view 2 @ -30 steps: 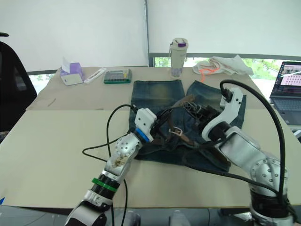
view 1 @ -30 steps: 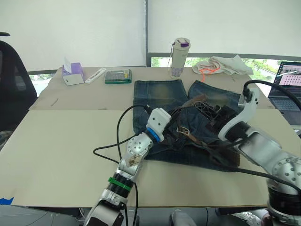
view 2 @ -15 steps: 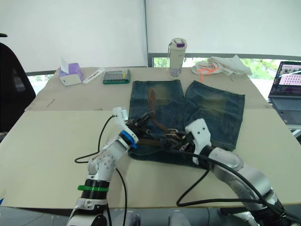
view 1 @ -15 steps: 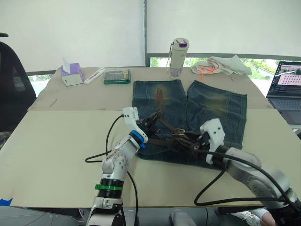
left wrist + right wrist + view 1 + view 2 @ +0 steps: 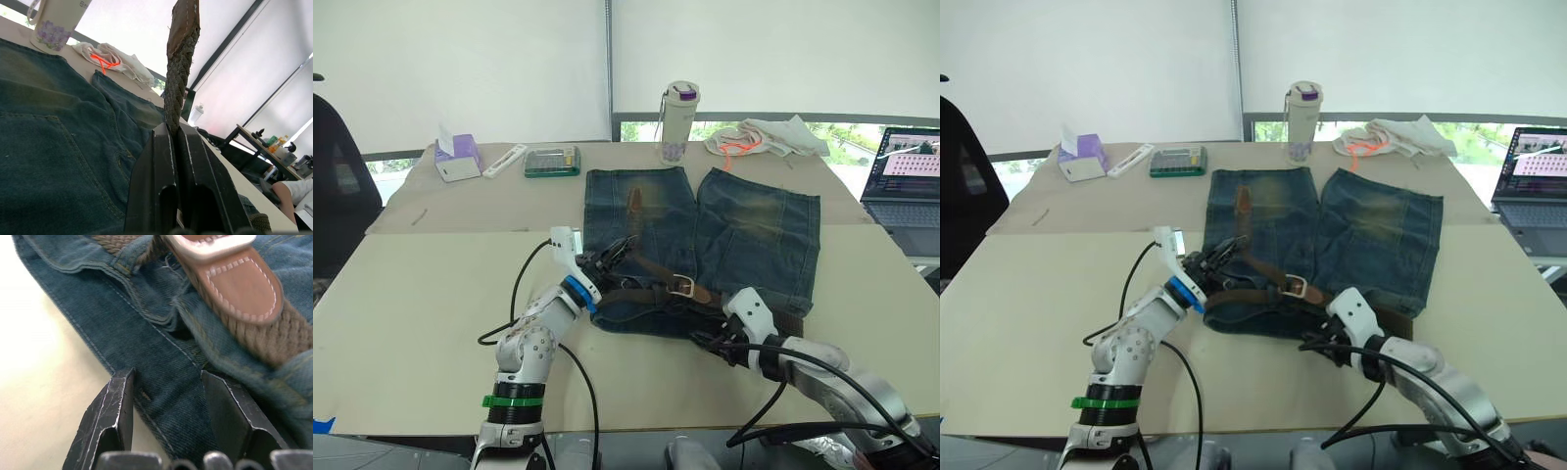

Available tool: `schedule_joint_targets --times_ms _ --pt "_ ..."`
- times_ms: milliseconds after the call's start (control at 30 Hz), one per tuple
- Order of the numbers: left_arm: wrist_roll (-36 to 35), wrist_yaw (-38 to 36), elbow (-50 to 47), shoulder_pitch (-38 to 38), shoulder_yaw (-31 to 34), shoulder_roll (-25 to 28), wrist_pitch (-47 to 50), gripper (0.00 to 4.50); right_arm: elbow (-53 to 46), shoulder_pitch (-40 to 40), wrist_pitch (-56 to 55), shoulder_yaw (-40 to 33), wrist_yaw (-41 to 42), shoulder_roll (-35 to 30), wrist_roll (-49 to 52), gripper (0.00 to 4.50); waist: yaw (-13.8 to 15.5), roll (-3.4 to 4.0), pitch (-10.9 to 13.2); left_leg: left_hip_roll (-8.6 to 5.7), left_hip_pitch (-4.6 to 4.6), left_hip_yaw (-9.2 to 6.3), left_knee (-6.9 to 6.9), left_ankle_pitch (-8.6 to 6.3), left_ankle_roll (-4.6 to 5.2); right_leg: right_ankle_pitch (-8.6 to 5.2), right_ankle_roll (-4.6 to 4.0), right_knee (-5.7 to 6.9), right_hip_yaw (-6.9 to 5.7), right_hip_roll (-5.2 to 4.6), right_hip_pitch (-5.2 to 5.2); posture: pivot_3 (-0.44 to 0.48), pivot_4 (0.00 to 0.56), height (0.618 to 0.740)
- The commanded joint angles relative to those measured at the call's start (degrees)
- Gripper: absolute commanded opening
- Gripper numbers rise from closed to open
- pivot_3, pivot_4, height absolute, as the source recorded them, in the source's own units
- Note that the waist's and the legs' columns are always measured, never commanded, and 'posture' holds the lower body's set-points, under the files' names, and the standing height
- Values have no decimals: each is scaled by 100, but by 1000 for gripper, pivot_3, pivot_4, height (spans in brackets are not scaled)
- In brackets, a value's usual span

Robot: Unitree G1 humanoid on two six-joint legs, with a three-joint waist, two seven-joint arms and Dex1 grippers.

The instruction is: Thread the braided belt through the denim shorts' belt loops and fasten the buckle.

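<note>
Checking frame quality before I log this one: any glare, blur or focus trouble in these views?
Eye views: evenly lit, bright window strip, right gripper slightly smeared. Left wrist view: backlit, washed-out blinds behind the braided belt, which the left gripper pinches as a dark shape. Right wrist view: the buckle soft and overexposed, denim shorts sharper.

An office, by the look of it: a broad beige table (image 5: 421, 294) sits under white roller blinds (image 5: 460, 59), with an open laptop (image 5: 901, 176) at the right edge and a black desk chair (image 5: 333, 186) at the left. A calculator (image 5: 552, 161), tissue box (image 5: 456, 159) and water bottle (image 5: 677, 122) line the far side.
</note>
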Motion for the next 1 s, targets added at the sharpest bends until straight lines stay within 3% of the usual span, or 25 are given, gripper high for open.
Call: schedule_joint_targets --times_ms 33,133,300,467,667,1000 --pt "212 26 -205 -10 82 35 -460 0 210 180 234 -98 93 29 -168 2379 7 -1 0 -1 -1 1 0 0 0 0 0 0 0 -1 0 0 150 740" --pt "326 -135 -293 39 -39 57 -697 0 -2 313 118 -324 379 36 27 2379 33 -1 1 -2 -1 2 1 0 0 0 -1 -1 0 -3 0 0 150 740" --pt "428 -281 -518 200 -286 127 -792 0 -710 435 55 -1207 1312 3 1178 2379 65 1 5 -5 -7 2 0 -1 1 0 0 -7 0 -6 0 0 150 740" --pt "507 -474 -714 384 -530 438 -583 0 -558 -348 -71 -1671 1035 345 1332 2379 -24 4 5 4 -1 2 0 -1 1 1 0 2 8 4 -5 0 150 740" --pt "451 -480 -791 440 -578 504 -503 0 121 -647 -730 -879 1046 361 -105 2379 47 4 4 -3 -7 6 -2 -1 1 0 -1 2 -7 -2 -8 0 150 740" --pt "17 -523 -1010 693 -317 376 -511 0 823 -592 -804 -110 1441 338 -1044 2379 -3 8 3 -2 -1 1 -1 -1 0 1 -2 6 1 -4 -7 0 150 740"
